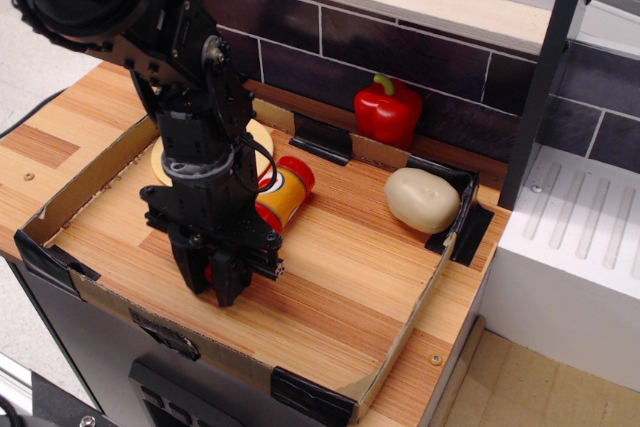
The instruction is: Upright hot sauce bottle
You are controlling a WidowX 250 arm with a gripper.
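Observation:
The hot sauce bottle (282, 193) lies on its side on the wooden floor of a cardboard tray (92, 169). Its red base points to the back right; the orange-yellow label faces up. Its neck and cap run to the front left under my arm. My black gripper (212, 282) points straight down over the cap end. Its fingers (230, 277) stand close on either side of a bit of red that shows between them. The tips are near the tray floor.
A red bell pepper (387, 110) with a green stem stands at the back wall. A cream potato-like object (422, 198) lies at the tray's right corner. A yellow disc (264, 137) is partly hidden behind my arm. A white rack (585, 227) and a black post (540, 77) stand at the right.

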